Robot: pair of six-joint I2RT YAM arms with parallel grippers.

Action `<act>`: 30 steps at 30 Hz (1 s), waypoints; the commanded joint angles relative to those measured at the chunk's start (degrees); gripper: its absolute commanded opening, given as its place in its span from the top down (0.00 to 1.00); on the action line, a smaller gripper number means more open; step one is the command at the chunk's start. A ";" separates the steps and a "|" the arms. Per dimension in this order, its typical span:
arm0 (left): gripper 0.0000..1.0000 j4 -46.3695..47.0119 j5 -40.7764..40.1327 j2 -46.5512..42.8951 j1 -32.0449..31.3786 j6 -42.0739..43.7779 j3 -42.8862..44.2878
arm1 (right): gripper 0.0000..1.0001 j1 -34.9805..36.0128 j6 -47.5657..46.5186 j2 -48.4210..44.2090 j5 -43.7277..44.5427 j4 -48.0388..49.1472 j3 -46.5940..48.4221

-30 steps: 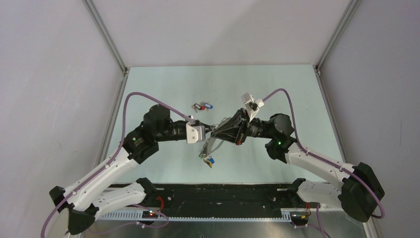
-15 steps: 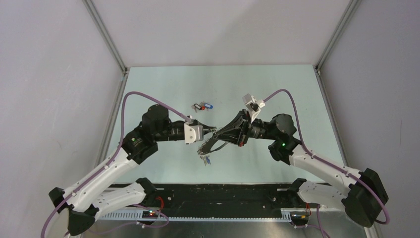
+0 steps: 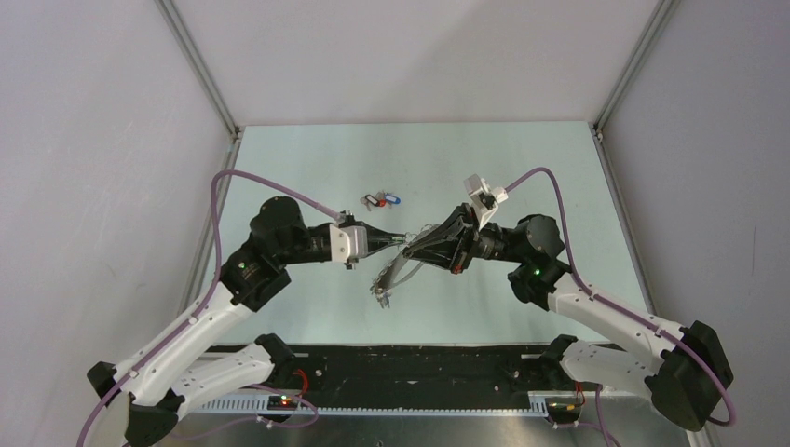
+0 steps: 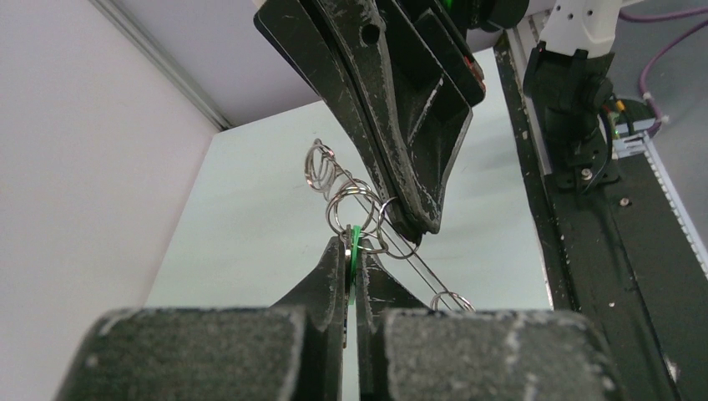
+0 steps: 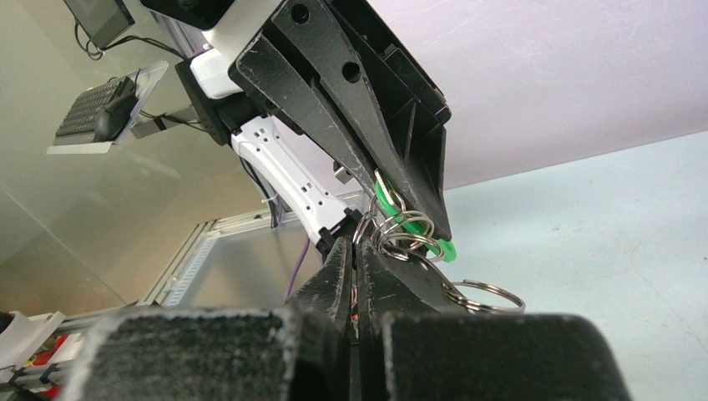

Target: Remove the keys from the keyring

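two arms, and one pincer on each: the left pincer (image 3: 396,239) and the right pincer (image 3: 415,248), two in all. one keyring (image 3: 391,275), a single large hoop. one green-headed key (image 4: 354,251). small silvery rings (image 4: 342,198) on the hoop: at least four show in the left wrist view, and the others overlap too much to count. the hanging keys (image 3: 384,297) at the hoop's low end are too small to number. loose keys (image 3: 382,199) on the one table (image 3: 522,168): three coloured heads, one blue, one red, one dark.
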 commanded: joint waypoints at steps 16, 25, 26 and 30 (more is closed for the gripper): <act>1.00 19.05 4.34 -0.22 0.16 -17.13 3.41 | 1.00 0.18 -4.34 -0.82 0.28 -8.60 -0.58; 1.00 19.43 2.49 1.26 1.18 -28.39 5.10 | 1.00 0.78 -14.76 -5.04 6.32 -15.53 -1.13; 1.00 19.43 2.50 1.77 1.35 -29.89 5.24 | 1.00 0.98 -15.67 -5.36 7.01 -16.52 -1.16; 1.00 19.22 3.31 3.05 1.90 -33.18 4.93 | 1.00 2.12 -19.61 -8.01 11.10 -17.93 -1.68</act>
